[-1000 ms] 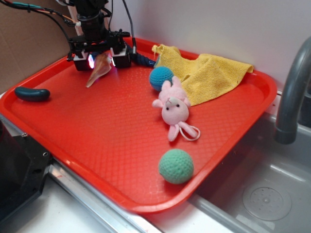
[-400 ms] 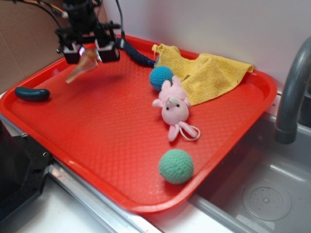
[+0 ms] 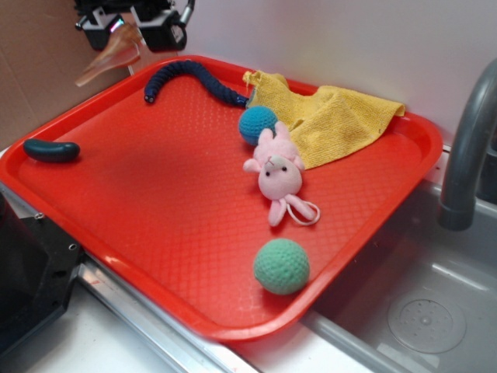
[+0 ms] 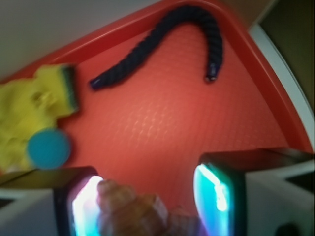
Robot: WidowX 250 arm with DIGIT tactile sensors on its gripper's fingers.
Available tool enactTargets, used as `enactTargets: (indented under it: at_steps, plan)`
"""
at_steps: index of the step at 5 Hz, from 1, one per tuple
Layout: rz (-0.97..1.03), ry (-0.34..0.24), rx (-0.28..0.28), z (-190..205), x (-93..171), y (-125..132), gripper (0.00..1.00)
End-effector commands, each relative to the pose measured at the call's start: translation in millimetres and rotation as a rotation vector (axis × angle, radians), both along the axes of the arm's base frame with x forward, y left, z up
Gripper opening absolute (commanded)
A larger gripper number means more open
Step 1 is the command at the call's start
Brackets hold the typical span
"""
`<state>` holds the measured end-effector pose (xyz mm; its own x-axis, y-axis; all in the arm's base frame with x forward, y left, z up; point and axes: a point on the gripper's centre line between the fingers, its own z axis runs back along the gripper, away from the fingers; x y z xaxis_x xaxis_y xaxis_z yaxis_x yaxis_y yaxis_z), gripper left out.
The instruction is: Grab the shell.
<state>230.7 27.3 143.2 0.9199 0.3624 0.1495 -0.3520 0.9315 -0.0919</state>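
The gripper [image 3: 130, 31] hangs above the tray's [image 3: 194, 311] far left corner, closed on the shell [image 3: 109, 56], whose knobbly end sits between the lit pads while its thin point slants down-left, clear of the tray. Most of the tray floor is bare, bounded by a raised rim all round. On the tray lie a dark rope [image 3: 186, 78] near the far rim, a yellow cloth [image 3: 334, 116] at the far right, a blue ball [image 3: 257, 124], a pink bunny [image 3: 276, 177], a green ball [image 3: 281, 266] near the front rim and a dark bean [image 3: 51, 150] by the left rim. The arm is cut off by the exterior view's top edge; the shell is motion-blurred, and the wrist view shows only its wide end [image 4: 133, 211].
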Motion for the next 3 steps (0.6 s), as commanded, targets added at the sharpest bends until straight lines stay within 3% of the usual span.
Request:
enactTargets:
  at_steps: [1,3]
  plan:
    - [-0.118,-0.086,-0.002,47.0,-22.5,-10.2,0.0]
    - [-0.132,-0.046,-0.012,41.7,-23.9,-4.4,0.0]
